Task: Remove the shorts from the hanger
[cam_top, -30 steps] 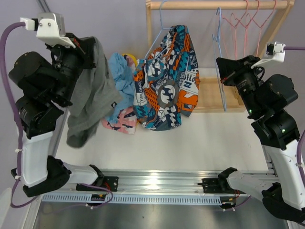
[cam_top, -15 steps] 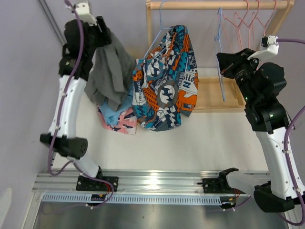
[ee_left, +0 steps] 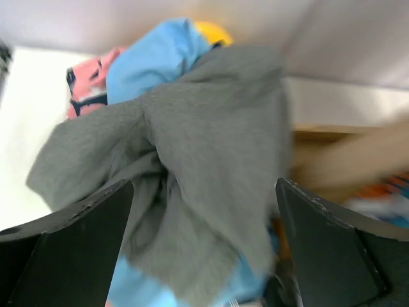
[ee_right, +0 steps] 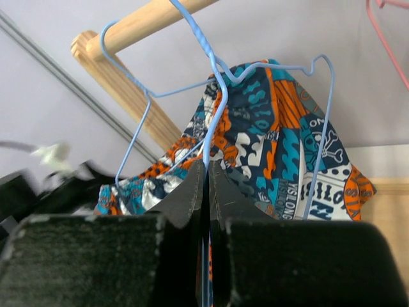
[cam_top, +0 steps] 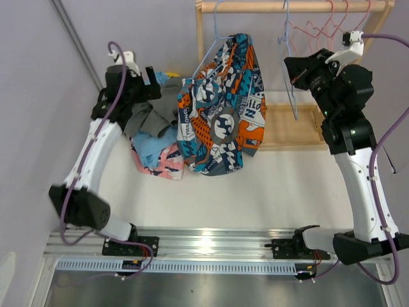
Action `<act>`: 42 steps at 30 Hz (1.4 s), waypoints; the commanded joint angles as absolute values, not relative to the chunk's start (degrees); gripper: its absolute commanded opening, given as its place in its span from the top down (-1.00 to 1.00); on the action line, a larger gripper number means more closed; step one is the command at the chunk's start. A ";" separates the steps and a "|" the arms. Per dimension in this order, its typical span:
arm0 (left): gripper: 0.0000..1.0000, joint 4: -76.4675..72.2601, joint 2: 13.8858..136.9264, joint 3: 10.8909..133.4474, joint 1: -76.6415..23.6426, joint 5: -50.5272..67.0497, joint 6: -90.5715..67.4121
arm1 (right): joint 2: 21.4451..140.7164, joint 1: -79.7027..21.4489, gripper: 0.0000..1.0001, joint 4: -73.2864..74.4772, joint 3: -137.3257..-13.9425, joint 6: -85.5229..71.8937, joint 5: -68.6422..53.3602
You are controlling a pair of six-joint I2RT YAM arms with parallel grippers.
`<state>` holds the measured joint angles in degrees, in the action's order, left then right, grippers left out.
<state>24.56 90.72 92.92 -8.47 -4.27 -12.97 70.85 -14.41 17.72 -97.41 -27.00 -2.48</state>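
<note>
The blue-orange-white print shorts (cam_top: 220, 109) (ee_right: 287, 134) hang on a light blue hanger (cam_top: 214, 32) from the wooden rail. Left of them lies a pile, with the grey shorts (cam_top: 148, 120) (ee_left: 211, 147) on top of the light blue pair (cam_top: 152, 146) (ee_left: 153, 57), the pink pair (cam_top: 165, 165) (ee_left: 89, 77) and a yellow pair (ee_left: 214, 32). My left gripper (cam_top: 155, 78) (ee_left: 204, 185) hangs open just above the grey shorts, holding nothing. My right gripper (cam_top: 293, 69) (ee_right: 206, 167) is shut on the wire of an empty blue hanger (cam_top: 289, 83) (ee_right: 214, 96) that hooks over the rail.
The wooden rail (cam_top: 300, 6) crosses the back, with several pink hangers (cam_top: 326, 29) at its right end. Its upright post (cam_top: 199, 38) stands beside the print shorts. A wooden base (cam_top: 287, 131) lies under the rail. The arms' metal rail (cam_top: 204, 246) runs along the near edge.
My left arm swung back over the pile and opened; the grey shorts dropped from it onto the pile. My right arm moved toward the rail, still gripping the blue hanger.
</note>
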 commanded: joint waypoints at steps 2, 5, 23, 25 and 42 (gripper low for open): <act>-0.99 14.07 68.76 82.85 -10.63 -4.04 -12.48 | 74.25 -12.05 1.00 11.17 -102.38 -26.81 -2.64; -0.99 12.74 59.78 75.52 -11.25 -2.99 -12.74 | 77.33 -9.41 1.00 10.73 -104.23 -27.95 -2.99; -0.99 17.75 51.15 72.86 -15.03 2.99 -13.27 | 74.63 -6.24 -0.99 7.21 -96.60 -30.68 -0.45; -0.99 17.84 50.89 72.08 -15.38 2.99 -13.45 | 72.17 -6.50 -0.99 7.73 -96.59 -30.15 -0.09; -0.99 16.52 47.73 67.85 -16.61 4.13 -14.41 | 80.31 -25.74 -0.99 13.26 -114.33 -25.49 -1.67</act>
